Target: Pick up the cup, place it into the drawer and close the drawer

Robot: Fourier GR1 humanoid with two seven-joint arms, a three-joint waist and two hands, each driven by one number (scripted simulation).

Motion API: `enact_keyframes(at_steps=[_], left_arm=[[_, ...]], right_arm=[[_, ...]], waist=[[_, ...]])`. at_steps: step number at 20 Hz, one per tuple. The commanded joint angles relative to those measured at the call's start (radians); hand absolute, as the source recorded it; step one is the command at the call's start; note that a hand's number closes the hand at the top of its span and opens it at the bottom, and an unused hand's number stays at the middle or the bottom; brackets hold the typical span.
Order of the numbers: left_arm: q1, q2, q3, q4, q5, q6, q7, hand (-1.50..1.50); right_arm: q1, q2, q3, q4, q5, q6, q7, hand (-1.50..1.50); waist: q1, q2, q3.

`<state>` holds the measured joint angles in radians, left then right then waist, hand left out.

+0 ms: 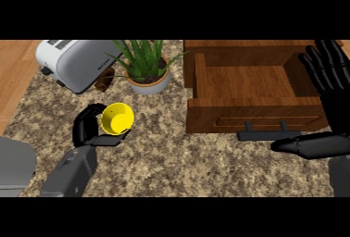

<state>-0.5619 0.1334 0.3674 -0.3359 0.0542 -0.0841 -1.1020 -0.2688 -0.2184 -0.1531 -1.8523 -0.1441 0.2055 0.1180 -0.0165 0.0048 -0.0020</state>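
The left hand (92,127) curled around the yellow cup (117,118), which sat against its fingers (probably light, rigid, slick; best gripped at the rim). The right hand (328,69) rested open beside the drawer (242,109).

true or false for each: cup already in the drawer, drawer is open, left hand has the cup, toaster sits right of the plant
The yellow cup lies in the drawer: false, it is over the counter, left of the drawer.
The drawer stands open: true, nothing shows inside it.
The left hand has its fingers curled round the cup: true.
The toaster sits right of the potted plant: false, it is to its left.
The right hand holds something: false, it is open beside the drawer.
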Motion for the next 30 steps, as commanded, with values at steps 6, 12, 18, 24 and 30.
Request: enact_keyframes(at_steps=[6,12,18,24,30], left_arm=[[-0.184,-0.066,-0.092,-0.189,-0.014,-0.024,0.136,1.5],[-0.255,-0.13,-0.17,-0.363,-0.015,-0.002,0.362,1.5],[-0.361,-0.132,-0.231,-0.414,0.014,0.087,0.488,1.5],[-0.41,-0.132,-0.274,-0.467,-0.011,0.197,0.632,1.5],[-0.383,-0.131,-0.347,-0.502,-0.015,0.312,0.756,1.5]], right_arm=[[0.04,0.008,0.006,-0.032,0.012,-0.006,0.004,-1.5],[0.037,-0.01,-0.002,-0.046,0.023,-0.013,0.04,-1.5],[0.006,-0.021,-0.031,0.035,0.01,0.006,-0.022,-1.5],[-0.03,-0.011,-0.008,0.031,0.023,-0.006,-0.004,-1.5],[-0.032,0.011,0.027,0.053,0.03,0.008,-0.036,-1.5]], waist=[[0.014,-0.011,0.003],[0.024,-0.018,0.003],[0.004,-0.016,0.004],[-0.021,-0.016,0.006],[-0.08,-0.004,0.008]])
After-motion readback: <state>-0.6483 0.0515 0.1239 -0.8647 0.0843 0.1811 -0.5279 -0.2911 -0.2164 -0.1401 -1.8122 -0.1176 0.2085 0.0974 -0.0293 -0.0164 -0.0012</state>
